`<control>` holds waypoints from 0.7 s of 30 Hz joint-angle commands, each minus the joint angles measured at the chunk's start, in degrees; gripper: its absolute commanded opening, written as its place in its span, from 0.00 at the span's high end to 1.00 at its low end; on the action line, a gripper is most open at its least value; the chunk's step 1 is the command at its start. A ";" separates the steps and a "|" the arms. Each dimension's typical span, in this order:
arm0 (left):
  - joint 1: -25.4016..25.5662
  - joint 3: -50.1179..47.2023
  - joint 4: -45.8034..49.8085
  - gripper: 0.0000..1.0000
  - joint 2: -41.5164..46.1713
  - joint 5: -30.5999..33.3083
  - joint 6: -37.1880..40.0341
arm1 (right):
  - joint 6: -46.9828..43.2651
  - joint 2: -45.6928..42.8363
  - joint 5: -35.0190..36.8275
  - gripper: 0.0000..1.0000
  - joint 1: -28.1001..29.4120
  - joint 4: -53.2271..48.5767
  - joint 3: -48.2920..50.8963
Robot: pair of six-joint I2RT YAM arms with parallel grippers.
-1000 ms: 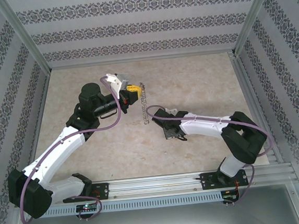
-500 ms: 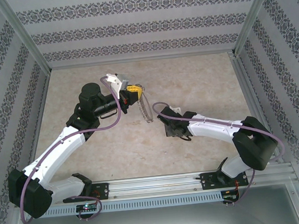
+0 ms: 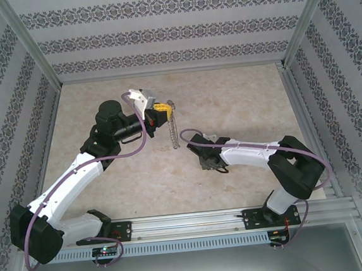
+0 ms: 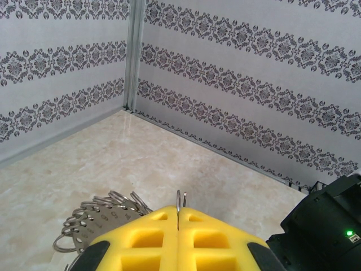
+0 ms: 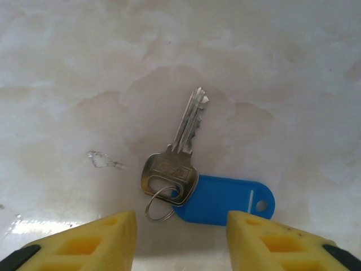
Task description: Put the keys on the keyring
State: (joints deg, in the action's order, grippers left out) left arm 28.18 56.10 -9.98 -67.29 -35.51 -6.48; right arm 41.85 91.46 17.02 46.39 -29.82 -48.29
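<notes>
The patterned walls [image 3: 159,33] box in the pale, marble-look tabletop [image 3: 241,98] on three sides, with bare aluminium rails along the joints. The widest free floor lies toward the far right corner and along the left wall.

Left of centre, the left pincer [image 3: 163,110] is raised above the surface. From the left wrist camera its yellow foam-textured pads [image 4: 146,237] are pressed flat together, pinching a thin wire loop that pokes up between them.

The keyring [image 3: 174,133] hangs from that grip as a floppy silvery strand. Up close it is a bunch of small overlapping metal rings [image 4: 96,217] with a pale band bearing stamped characters too small to read.

To the right and nearer the arm bases, the right pincer [image 3: 205,161] sits low over the tabletop, close to the strand's lower end but apart from it. Its yellow pads [image 5: 84,243] stand well apart, gripping nothing.

Just ahead of that gap lies the key [image 5: 180,147], flat on the stone: a notched silver blade, a rounded metal head with an illegible stamp, and a small split ring [image 5: 158,204] joining it to a glossy blue plastic tag [image 5: 225,197] with a blank face.
</notes>
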 commanded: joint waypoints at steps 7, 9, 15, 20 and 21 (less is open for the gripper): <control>0.59 0.60 -6.17 1.00 0.00 -0.66 -0.11 | -0.95 2.99 3.11 0.58 0.81 -0.88 -2.94; 0.49 0.68 -6.36 1.00 -0.13 -0.72 -0.20 | -1.21 3.52 3.03 0.58 0.81 -0.61 -3.18; 0.51 0.98 -6.50 1.00 -0.54 -0.88 -0.37 | -1.48 5.46 3.28 0.62 0.81 -0.66 -3.65; 0.47 0.98 -6.56 1.00 -0.56 -0.79 -0.46 | -1.42 5.69 3.24 0.72 0.75 -0.67 -2.88; 0.47 0.99 -6.63 1.00 -0.44 -0.78 -0.55 | -1.34 5.58 3.29 0.74 0.72 -0.72 -2.70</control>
State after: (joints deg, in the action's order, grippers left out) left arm 28.18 56.10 -12.12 -67.88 -35.53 -6.50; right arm 40.51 96.01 18.63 46.78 -29.15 -51.07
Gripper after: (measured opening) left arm 0.053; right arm 0.273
